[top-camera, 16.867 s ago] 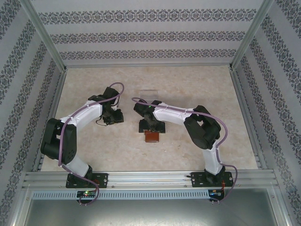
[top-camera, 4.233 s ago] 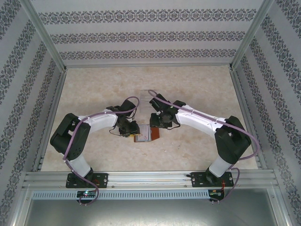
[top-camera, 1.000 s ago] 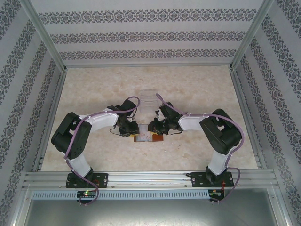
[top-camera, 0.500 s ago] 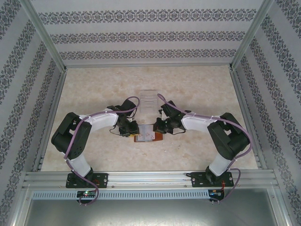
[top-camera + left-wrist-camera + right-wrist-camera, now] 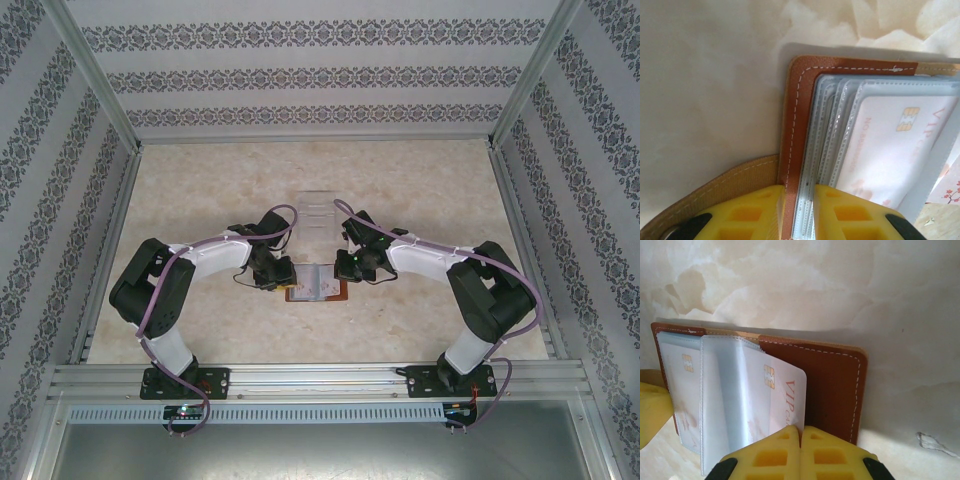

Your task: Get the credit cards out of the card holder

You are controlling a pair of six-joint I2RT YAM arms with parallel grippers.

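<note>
While the card holder (image 5: 318,285) lies open on the table (image 5: 200,190) between the two arms, extraction is at an early stage: no card is fully out.

Left gripper (image 5: 799,200): clenched on the holder's left edge, with the leather cover and clear sleeves (image 5: 830,130) pinched together.

Right gripper (image 5: 800,440): fingers closed on the outer edge of the VIP card (image 5: 785,395), which projects partway from its sleeve over the right-hand cover.

A second card (image 5: 682,390) sits fully sleeved; whether more lie beneath cannot be told. Remaining: complete this withdrawal, then repeat per card.

In the earliest top view the holder lay folded shut under the right gripper, with the left gripper apart — it is now open and gripped from both sides.
</note>
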